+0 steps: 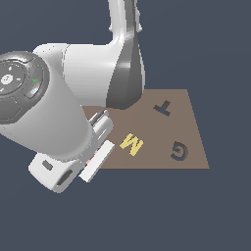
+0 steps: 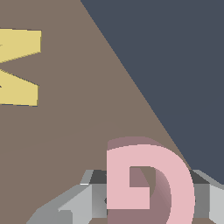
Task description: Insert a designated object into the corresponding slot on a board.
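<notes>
In the wrist view the designated object, a pale pink letter G block [image 2: 151, 183], sits between the grey fingers [image 2: 85, 199] of my gripper [image 2: 148, 199], which is shut on it just above the board [image 2: 65, 131]. In the exterior view the gripper [image 1: 91, 164] hangs over the board's near corner on the exterior view's left, and only a pink sliver of the block [image 1: 89, 161] shows under the hand. The slot, a dark G-shaped recess [image 1: 180, 150], lies on the brown board [image 1: 157, 130] toward the exterior view's right, well apart from the gripper.
A yellow M piece [image 1: 131, 144] lies on the board between the gripper and the G recess, and part of the yellow M [image 2: 17, 65] also shows in the wrist view. A dark T-shaped recess [image 1: 163, 108] sits at the board's far side. The arm's bulky white links cover the board's left part.
</notes>
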